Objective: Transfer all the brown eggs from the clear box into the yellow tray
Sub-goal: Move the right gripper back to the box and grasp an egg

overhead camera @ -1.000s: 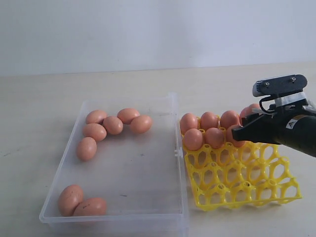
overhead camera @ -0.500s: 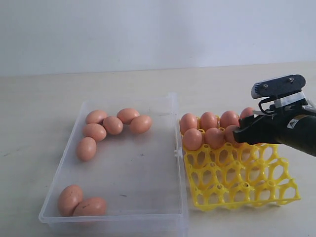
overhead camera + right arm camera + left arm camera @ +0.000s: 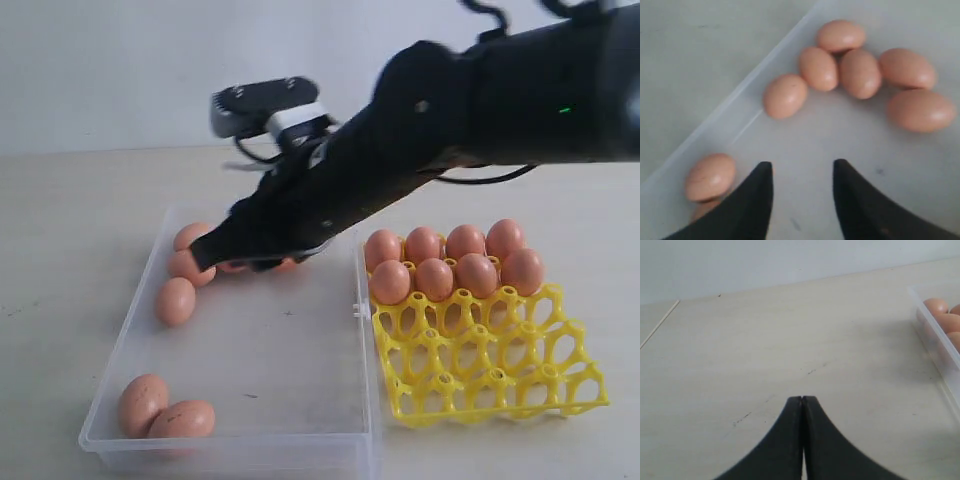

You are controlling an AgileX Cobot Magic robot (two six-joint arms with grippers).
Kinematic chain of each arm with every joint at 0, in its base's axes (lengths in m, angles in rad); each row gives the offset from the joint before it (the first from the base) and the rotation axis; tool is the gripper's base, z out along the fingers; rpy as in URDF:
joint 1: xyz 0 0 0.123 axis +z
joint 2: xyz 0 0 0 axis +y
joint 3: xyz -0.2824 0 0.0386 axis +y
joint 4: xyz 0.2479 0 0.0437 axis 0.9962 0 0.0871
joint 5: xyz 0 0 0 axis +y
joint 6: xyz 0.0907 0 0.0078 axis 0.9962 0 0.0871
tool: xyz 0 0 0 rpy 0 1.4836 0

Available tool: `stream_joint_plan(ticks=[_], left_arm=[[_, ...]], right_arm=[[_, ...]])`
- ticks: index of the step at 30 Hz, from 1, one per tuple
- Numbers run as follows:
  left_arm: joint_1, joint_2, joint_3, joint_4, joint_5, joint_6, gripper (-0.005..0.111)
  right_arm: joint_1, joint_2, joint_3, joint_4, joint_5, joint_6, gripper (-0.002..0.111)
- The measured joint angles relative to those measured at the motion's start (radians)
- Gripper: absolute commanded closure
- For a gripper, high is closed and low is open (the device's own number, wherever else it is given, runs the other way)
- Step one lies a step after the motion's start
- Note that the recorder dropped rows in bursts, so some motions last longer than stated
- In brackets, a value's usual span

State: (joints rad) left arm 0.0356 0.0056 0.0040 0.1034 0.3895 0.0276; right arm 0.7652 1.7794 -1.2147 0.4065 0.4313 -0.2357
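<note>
The clear box [image 3: 120, 352] lies left of the yellow tray [image 3: 490, 372]. Several brown eggs [image 3: 446, 262] fill the tray's two far rows. My right arm reaches across the middle, with the right gripper [image 3: 206, 256] low over the box's far left corner. Its jaws are open and hold nothing in the right wrist view [image 3: 802, 165]. Loose eggs [image 3: 785, 95] lie just ahead of them on the box floor [image 3: 840, 135]. Three eggs along the left side and a near-corner pair [image 3: 142, 403] show; the arm partly hides others. The left gripper [image 3: 802, 399] is shut over bare table.
The box's wall [image 3: 940, 352] with eggs behind it stands to one side in the left wrist view. The tray's two near rows of cups [image 3: 500, 390] hold nothing. Pale tabletop [image 3: 80, 200] surrounds the box and tray.
My right arm has swung from the yellow tray leftward across to the clear box's far left corner. The tray's second row, uncovered, shows eggs across its whole width.
</note>
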Motion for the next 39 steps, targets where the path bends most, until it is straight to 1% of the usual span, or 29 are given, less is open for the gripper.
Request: stream_joint_plan(ticks=[2,4,8,13,23,27,39], left_arm=[[0.000,0.000,0.000,0.000,0.000,0.000,0.107],[0.000,0.000,0.000,0.000,0.000,0.000,0.107],[0.000,0.000,0.000,0.000,0.000,0.000,0.107],[0.000,0.000,0.000,0.000,0.000,0.000,0.107],[0.000,0.000,0.000,0.000,0.000,0.000,0.107],[0.000,0.000,0.000,0.000,0.000,0.000,0.107],[0.000,0.000,0.000,0.000,0.000,0.000,0.107]], right_arm=[[0.049,0.097,-0.071,0.075,0.076,0.000,0.044],[0.082,0.173,-0.130,0.099,0.125,0.000,0.044],[0.101,0.258,-0.207,0.108,0.079,0.004,0.044],[0.093,0.347,-0.291,0.043,0.010,0.109,0.044],[0.078,0.478,-0.414,-0.089,0.003,0.236,0.045],[0.078,0.498,-0.438,-0.140,0.003,0.266,0.048],[0.060,0.531,-0.453,-0.163,-0.040,0.315,0.048]])
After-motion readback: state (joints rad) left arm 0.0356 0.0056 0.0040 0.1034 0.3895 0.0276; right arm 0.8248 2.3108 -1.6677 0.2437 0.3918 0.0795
